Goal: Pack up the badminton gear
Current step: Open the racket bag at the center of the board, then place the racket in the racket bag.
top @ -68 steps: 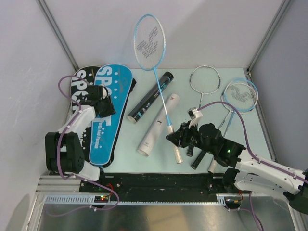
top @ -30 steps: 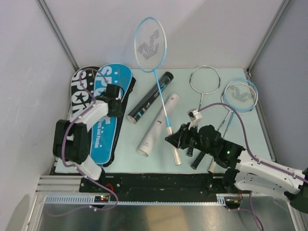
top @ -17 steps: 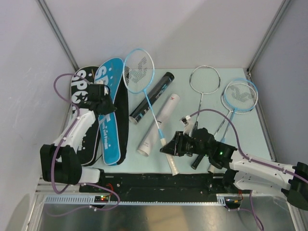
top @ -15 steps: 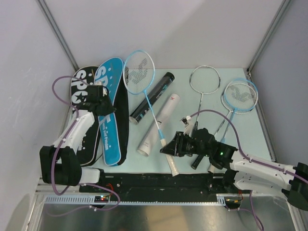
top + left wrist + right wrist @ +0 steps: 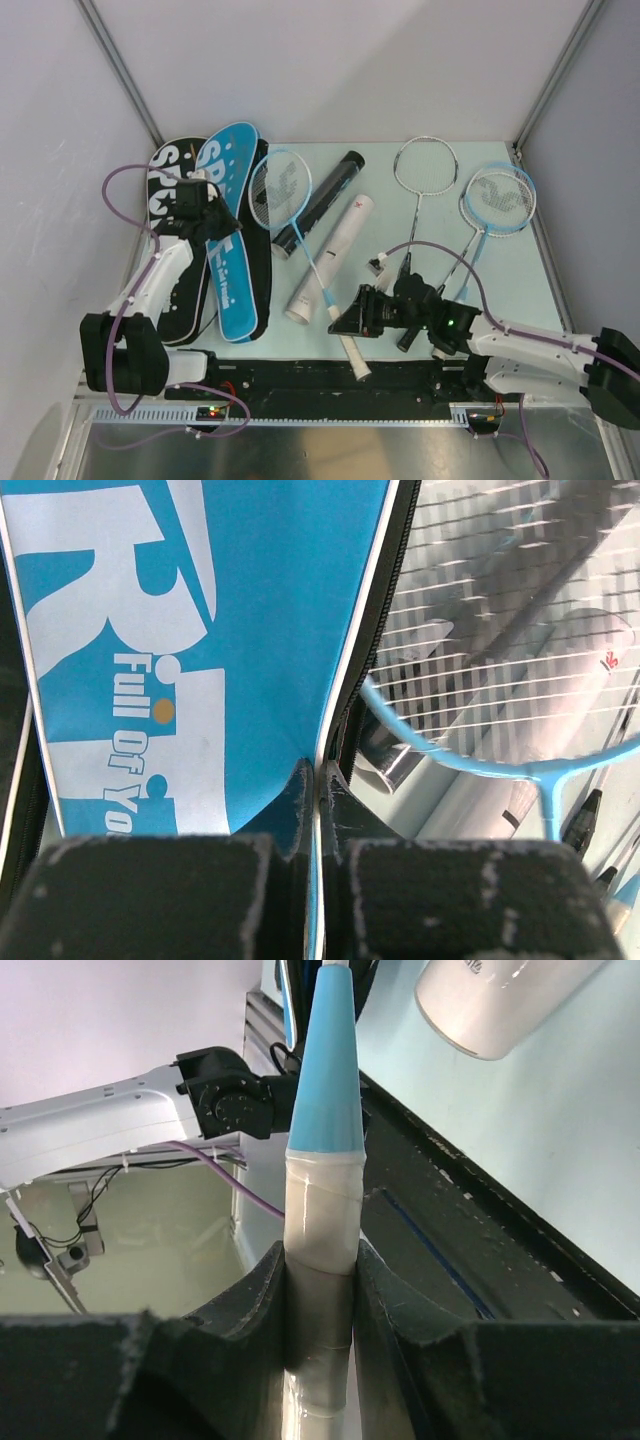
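Note:
My left gripper (image 5: 207, 207) (image 5: 320, 780) is shut on the zip edge of the blue "SPORT" cover (image 5: 228, 262) (image 5: 200, 630), holding its top flap up. The black "SPORT" cover (image 5: 168, 190) lies beside it on the left. My right gripper (image 5: 350, 322) (image 5: 322, 1280) is shut on the white grip (image 5: 322, 1230) of a blue racket. That racket's head (image 5: 280, 190) (image 5: 500, 660) lies right beside the blue cover's open edge. A black tube (image 5: 322, 198) and a white tube (image 5: 332, 255) (image 5: 500, 1000) lie under the racket. No shuttlecocks are in view.
A silver racket (image 5: 425, 165) and a second blue racket (image 5: 498, 200) lie at the back right, their handles (image 5: 410, 330) reaching under my right arm. Grey walls close in the left, back and right sides. The black base rail (image 5: 330, 375) runs along the front.
My right gripper has swung the blue racket left and toward the front, bringing its head down beside the blue cover. My left gripper has moved up, holding the blue cover's edge.

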